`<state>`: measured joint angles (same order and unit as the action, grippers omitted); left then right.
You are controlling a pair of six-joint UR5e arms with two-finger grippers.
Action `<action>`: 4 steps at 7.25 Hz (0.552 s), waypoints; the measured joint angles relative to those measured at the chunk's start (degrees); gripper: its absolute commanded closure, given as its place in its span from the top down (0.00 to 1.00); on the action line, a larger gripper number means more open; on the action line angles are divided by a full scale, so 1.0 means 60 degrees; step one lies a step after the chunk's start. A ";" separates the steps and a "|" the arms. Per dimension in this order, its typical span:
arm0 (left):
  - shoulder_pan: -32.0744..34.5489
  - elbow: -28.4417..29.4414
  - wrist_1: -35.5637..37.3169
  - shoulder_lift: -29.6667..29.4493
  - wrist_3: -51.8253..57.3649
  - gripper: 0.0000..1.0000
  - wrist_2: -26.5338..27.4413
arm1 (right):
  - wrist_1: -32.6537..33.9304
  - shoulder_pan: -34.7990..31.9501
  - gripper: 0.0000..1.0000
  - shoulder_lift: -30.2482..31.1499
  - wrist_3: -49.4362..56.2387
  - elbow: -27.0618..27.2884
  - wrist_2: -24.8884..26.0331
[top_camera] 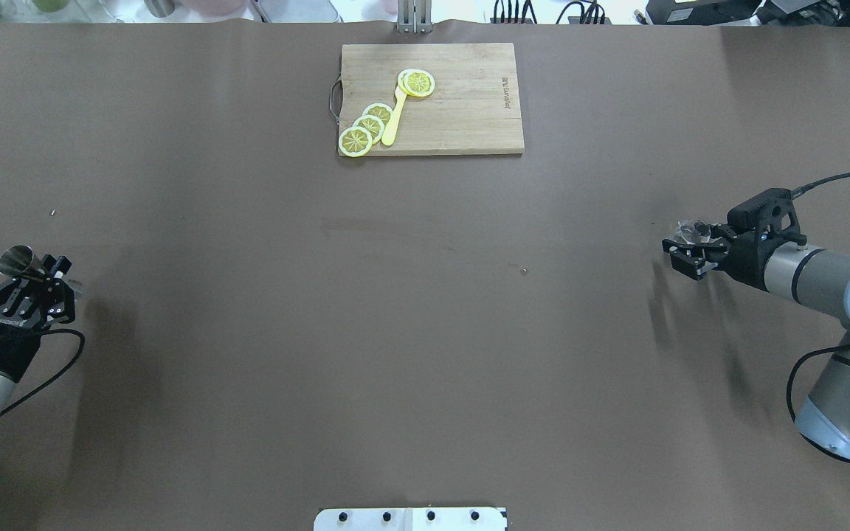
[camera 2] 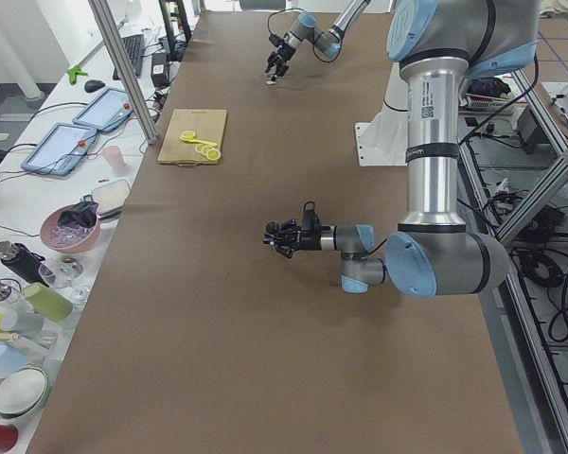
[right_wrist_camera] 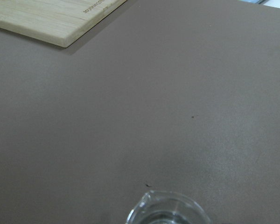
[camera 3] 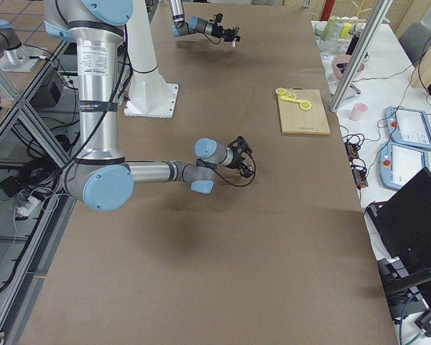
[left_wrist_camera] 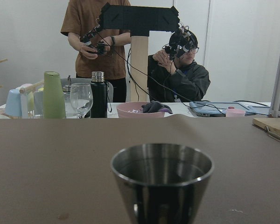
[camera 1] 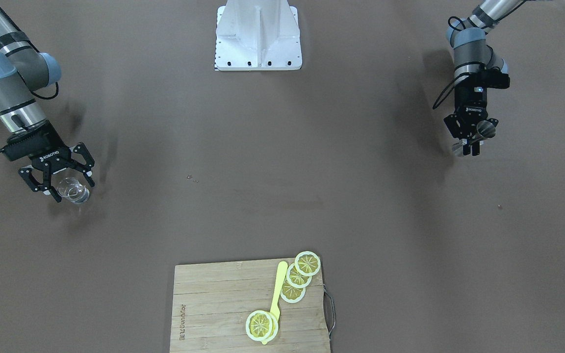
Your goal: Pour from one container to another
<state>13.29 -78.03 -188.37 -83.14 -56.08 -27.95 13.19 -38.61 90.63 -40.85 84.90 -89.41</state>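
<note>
A steel conical cup (camera 1: pixel 486 128) stands upright in my left gripper (camera 1: pixel 471 146), which is shut on it above the table's left end. The overhead view shows the same cup (top_camera: pixel 15 259) and left gripper (top_camera: pixel 50 274). In the left wrist view the cup (left_wrist_camera: pixel 161 182) fills the bottom centre, its mouth up. At the opposite end my right gripper (camera 1: pixel 72 188) is opening around a small clear glass (camera 1: pixel 77 194) on the table. The glass (top_camera: pixel 690 231) sits at the right gripper's tip (top_camera: pixel 685 249). Only the glass's spouted rim (right_wrist_camera: pixel 165 212) shows in the right wrist view.
A wooden cutting board (top_camera: pixel 469 110) with lemon slices (top_camera: pixel 366 127) and a yellow utensil (top_camera: pixel 393 122) lies at the far middle edge. The white robot base (camera 1: pixel 258 37) is at the near edge. Two people (left_wrist_camera: pixel 177 70) and a side table of cups stand beyond the far edge.
</note>
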 measured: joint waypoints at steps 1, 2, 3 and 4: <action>-0.0003 -0.0016 0.0058 0.0034 -0.0053 0.00 0.0000 | 0.0002 -0.0005 1.00 0.0063 0.0006 0.0089 -0.0017; -0.0001 -0.0052 0.0152 0.0065 -0.0098 0.00 0.0000 | 0.0030 -0.0009 1.00 0.0223 0.0009 0.0311 -0.0053; 0.0001 -0.0099 0.0283 0.0113 -0.0221 0.00 0.0007 | 0.0074 -0.0015 1.00 0.0445 0.0010 0.0572 -0.0095; 0.0001 -0.0145 0.0440 0.0183 -0.0435 0.00 0.0020 | 0.0100 -0.0025 1.00 0.0765 0.0010 0.0848 -0.0161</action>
<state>13.29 -78.90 -185.72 -82.04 -58.69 -27.83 13.79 -38.76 95.22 -40.78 89.99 -90.37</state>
